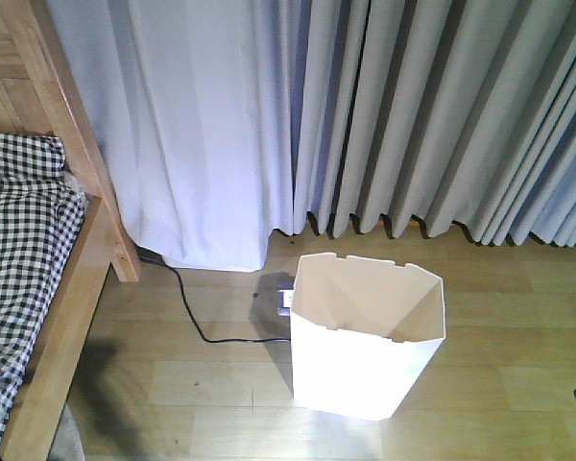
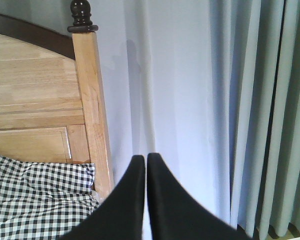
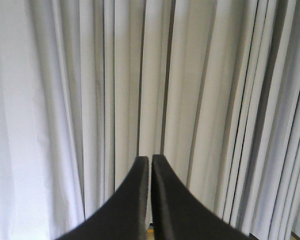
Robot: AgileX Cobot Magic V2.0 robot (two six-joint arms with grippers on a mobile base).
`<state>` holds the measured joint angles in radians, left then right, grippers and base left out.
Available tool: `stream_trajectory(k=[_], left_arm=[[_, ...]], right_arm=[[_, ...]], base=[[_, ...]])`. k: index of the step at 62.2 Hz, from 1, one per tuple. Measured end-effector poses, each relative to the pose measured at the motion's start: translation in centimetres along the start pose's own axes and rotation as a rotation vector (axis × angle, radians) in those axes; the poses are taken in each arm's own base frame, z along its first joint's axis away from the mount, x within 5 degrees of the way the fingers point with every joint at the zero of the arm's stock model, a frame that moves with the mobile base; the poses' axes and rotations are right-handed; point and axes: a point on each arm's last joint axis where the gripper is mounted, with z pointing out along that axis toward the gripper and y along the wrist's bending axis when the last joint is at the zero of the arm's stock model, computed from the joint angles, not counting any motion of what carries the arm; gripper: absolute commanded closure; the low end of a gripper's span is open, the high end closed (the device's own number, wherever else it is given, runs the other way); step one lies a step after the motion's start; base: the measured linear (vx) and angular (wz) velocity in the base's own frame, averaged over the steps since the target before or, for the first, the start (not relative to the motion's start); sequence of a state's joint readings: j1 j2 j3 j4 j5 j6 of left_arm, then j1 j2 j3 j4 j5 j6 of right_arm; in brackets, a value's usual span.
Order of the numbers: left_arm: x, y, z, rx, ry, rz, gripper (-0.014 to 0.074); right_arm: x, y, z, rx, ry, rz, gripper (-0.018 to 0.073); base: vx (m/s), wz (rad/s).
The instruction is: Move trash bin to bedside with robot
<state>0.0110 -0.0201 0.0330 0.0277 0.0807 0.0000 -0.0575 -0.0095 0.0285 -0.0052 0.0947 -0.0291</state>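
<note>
We find no text, label, brand, number or sign that can be read in any of the three views.
</note>
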Motion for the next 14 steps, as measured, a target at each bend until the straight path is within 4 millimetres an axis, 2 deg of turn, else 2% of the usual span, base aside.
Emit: stream_trajectory(k=[14], left_arm=[[0.0,0.0,0.0,0.0,0.0,0.0,0.0603]], right_arm=[[0.0,0.0,0.0,0.0,0.0,0.0,0.0568]], base=[[0.0,0.0]])
